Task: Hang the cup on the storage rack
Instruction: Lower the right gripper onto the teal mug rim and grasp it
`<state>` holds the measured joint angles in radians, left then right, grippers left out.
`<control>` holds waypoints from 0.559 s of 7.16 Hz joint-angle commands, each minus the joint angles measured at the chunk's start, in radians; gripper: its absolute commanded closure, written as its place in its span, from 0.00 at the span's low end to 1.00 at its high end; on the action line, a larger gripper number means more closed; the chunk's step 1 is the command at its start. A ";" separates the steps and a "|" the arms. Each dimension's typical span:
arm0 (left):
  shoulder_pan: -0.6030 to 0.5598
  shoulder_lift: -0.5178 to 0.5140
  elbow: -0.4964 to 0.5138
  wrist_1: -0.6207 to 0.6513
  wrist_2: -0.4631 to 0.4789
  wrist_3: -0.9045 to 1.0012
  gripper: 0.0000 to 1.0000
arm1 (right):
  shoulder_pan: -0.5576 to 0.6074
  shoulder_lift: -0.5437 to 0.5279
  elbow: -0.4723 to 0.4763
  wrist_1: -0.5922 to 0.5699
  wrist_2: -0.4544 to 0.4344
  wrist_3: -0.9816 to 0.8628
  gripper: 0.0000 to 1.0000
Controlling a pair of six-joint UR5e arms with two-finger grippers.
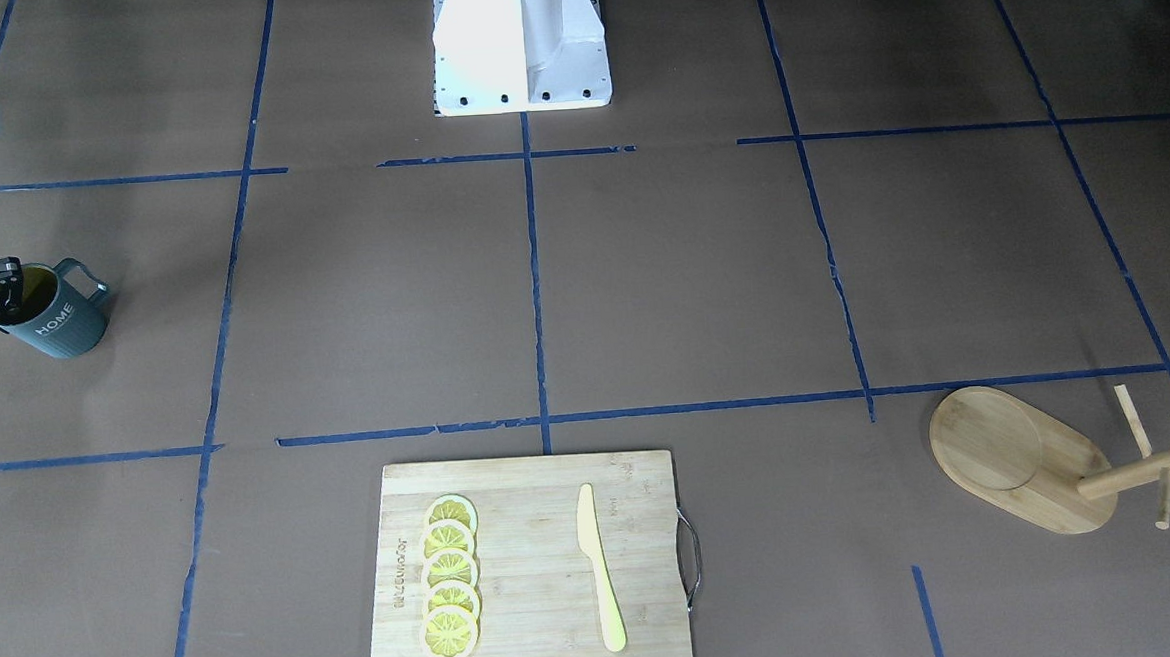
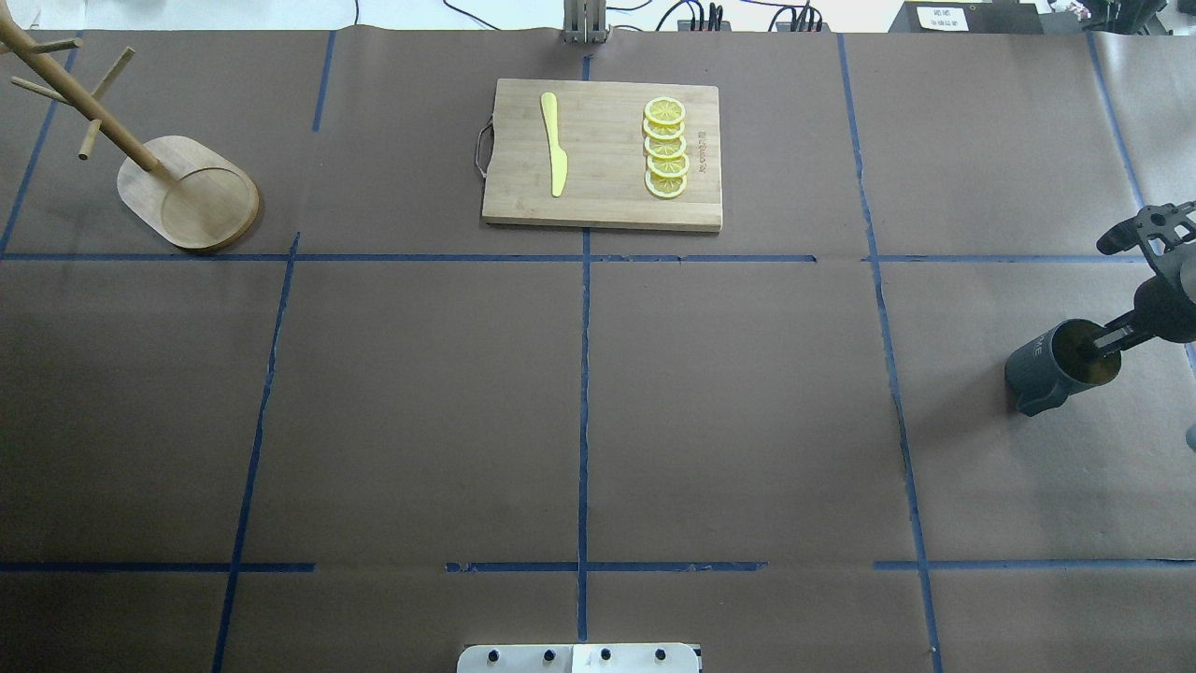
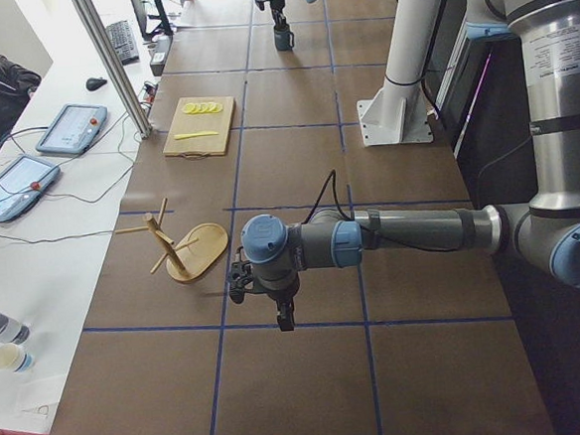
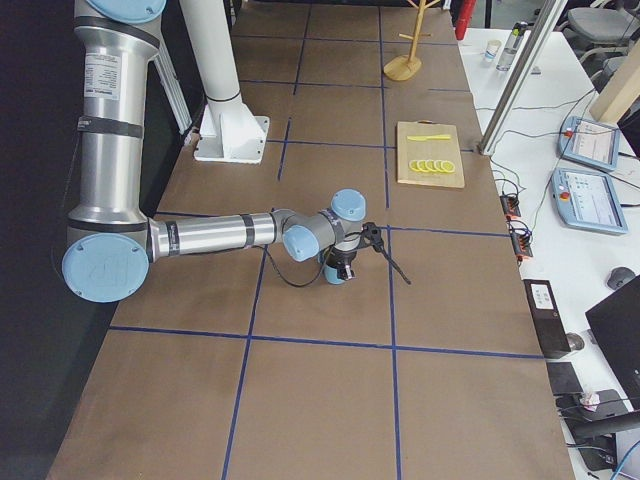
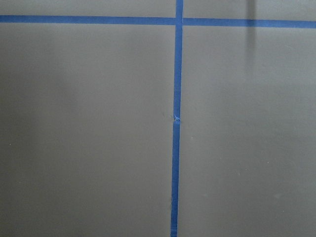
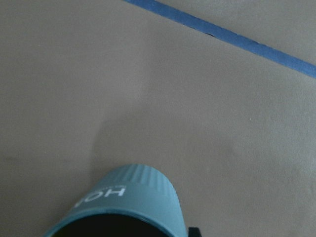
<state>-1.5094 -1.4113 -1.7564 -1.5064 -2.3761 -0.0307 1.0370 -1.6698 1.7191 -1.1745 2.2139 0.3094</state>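
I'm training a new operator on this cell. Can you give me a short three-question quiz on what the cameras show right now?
1. True or false: the storage rack stands right next to the cup.
2. Which end effector has a finger reaching inside the cup? A) the left B) the right C) neither
3. How many lemon slices lie on the cutting board?

Key:
1. False. They are at opposite ends of the table.
2. B. The right end effector is at the cup's rim.
3. Five, in a row.
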 commanded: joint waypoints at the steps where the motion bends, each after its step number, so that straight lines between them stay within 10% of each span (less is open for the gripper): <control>1: 0.000 0.000 -0.002 0.000 0.000 0.000 0.00 | 0.000 0.004 0.042 -0.014 0.010 0.045 1.00; 4: 0.000 0.002 -0.005 0.000 0.000 0.000 0.00 | -0.040 0.172 0.155 -0.235 0.026 0.275 1.00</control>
<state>-1.5094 -1.4108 -1.7597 -1.5064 -2.3761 -0.0307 1.0252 -1.5768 1.8152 -1.2857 2.2389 0.5062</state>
